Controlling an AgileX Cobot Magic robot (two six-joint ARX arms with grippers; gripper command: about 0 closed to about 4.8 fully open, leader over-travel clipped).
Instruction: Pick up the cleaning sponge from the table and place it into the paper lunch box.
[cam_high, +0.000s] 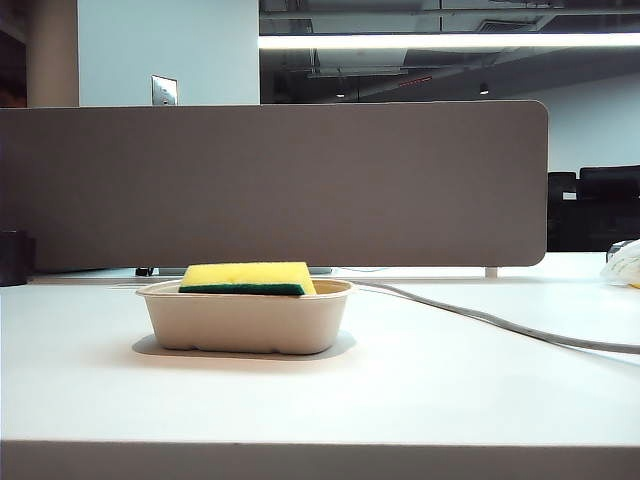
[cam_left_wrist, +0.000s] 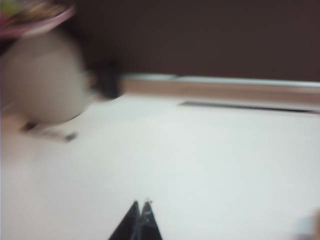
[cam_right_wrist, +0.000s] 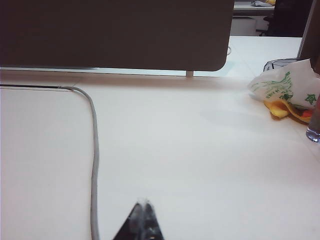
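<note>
The cleaning sponge (cam_high: 247, 278), yellow foam over a dark green layer, sits in the paper lunch box (cam_high: 245, 322), which stands on the white table (cam_high: 400, 390) left of centre. Neither arm shows in the exterior view. In the blurred left wrist view my left gripper (cam_left_wrist: 141, 204) is shut with nothing in it, over bare table. My right gripper (cam_right_wrist: 144, 202) is shut and empty too, above bare table beside a grey cable (cam_right_wrist: 94, 150). Sponge and box do not appear in either wrist view.
A grey-brown divider panel (cam_high: 280, 180) runs along the back of the table. The grey cable (cam_high: 500, 322) trails right from behind the box. A white bag with food scraps (cam_right_wrist: 287, 90) lies at the far right. A blurred pale rounded object (cam_left_wrist: 42, 80) shows in the left wrist view.
</note>
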